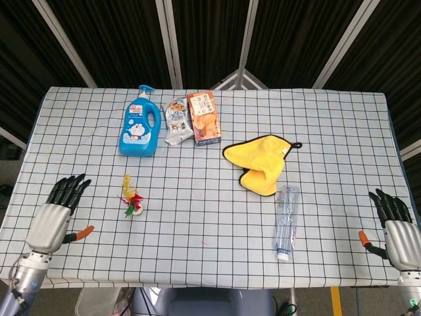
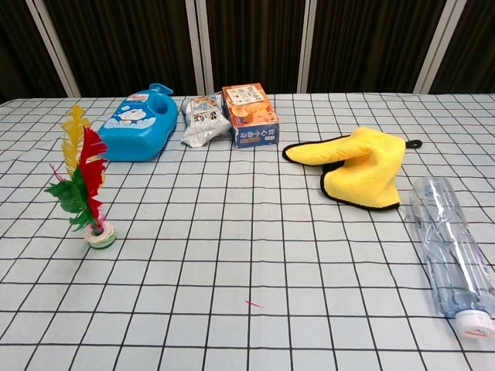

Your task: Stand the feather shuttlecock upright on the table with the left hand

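Observation:
The feather shuttlecock (image 1: 131, 197) (image 2: 83, 188) stands upright on its round base on the checked tablecloth, its yellow, red and green feathers pointing up. Nothing touches it. My left hand (image 1: 55, 215) lies well to its left near the table's left edge, fingers spread and empty. My right hand (image 1: 395, 225) rests at the table's far right edge, fingers apart, holding nothing. Neither hand shows in the chest view.
A blue detergent bottle (image 1: 139, 123), a snack bag (image 1: 177, 120) and an orange box (image 1: 203, 118) sit at the back. A yellow cloth (image 1: 260, 162) and a lying clear plastic bottle (image 1: 286, 220) occupy the right half.

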You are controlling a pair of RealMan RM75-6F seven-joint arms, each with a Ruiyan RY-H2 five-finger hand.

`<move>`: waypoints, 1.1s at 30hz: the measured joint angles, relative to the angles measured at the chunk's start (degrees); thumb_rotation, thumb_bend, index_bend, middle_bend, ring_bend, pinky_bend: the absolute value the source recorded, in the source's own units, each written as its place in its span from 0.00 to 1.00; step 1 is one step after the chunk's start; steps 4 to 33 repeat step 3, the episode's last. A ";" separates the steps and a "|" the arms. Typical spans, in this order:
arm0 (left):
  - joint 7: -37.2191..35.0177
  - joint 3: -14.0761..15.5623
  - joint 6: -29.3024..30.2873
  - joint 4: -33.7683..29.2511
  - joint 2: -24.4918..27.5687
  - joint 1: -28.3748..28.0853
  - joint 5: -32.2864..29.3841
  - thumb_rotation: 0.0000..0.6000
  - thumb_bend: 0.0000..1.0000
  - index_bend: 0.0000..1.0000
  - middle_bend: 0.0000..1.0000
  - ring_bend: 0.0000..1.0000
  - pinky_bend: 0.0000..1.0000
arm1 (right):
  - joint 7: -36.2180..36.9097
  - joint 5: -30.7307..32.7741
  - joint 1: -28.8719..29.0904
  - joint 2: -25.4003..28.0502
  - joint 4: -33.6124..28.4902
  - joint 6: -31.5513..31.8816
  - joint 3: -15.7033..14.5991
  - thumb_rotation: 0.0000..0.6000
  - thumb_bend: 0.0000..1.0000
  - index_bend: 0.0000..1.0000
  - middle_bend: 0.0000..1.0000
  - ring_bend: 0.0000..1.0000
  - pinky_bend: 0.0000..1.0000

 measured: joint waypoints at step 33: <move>-1.58 2.35 3.40 4.14 2.14 3.49 1.50 1.00 0.13 0.00 0.00 0.00 0.00 | -0.47 -0.22 0.08 -0.14 -0.06 -0.06 -0.09 1.00 0.39 0.00 0.00 0.00 0.00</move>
